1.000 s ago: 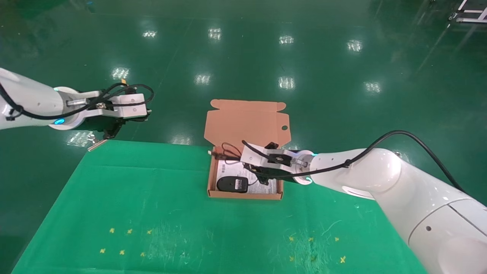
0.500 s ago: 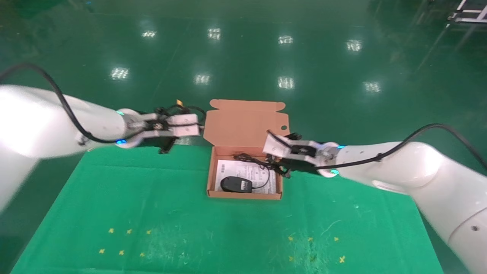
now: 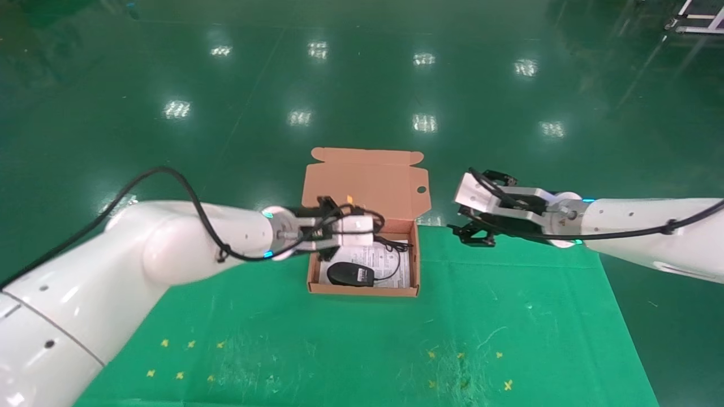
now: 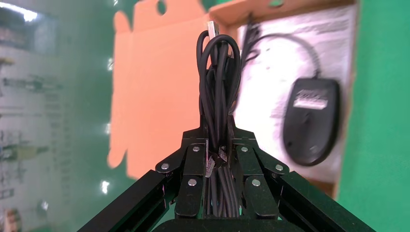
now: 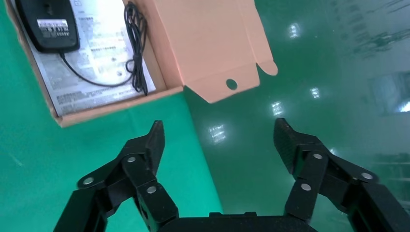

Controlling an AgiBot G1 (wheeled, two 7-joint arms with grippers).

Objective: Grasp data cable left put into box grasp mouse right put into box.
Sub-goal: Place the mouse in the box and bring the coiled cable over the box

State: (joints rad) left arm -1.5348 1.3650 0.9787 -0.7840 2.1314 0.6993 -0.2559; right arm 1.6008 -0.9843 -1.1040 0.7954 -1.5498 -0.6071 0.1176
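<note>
Head view first: I've got the left gripper (image 3: 346, 237) over the left rear part of the box (image 3: 362, 289), which sits open near the far edge of the green table cloth (image 3: 350, 345), about midway along it. The box's flap lid (image 3: 365, 183) stands up past that far edge, its round hole toward the right side. The mouse (image 3: 350, 274) lies inside the box near the front wall, label up, on a printed sheet (image 3: 390, 265), its thin cord (image 3: 396, 257) curling toward the back right. My right gripper (image 3: 475, 230) hangs over the far edge of the cloth, off to the right of the box and apart from it.

Left wrist view: my left gripper (image 4: 217, 166) is clamped tight on the data cable (image 4: 217, 82), a black looped bundle standing straight out from between the fingers (image 4: 191, 181), with a metal-tipped plug at its far end. Beyond it I can see the lid, the sheet and the mouse (image 4: 312, 121), blurred.

Right wrist view: my right gripper (image 5: 217, 137) is spread wide with nothing between its fingers (image 5: 147, 150). It looks down on the corner of the box (image 5: 111, 108), with the mouse (image 5: 48, 24), the bunched cord (image 5: 135, 43) and the lid's hole all showing.
</note>
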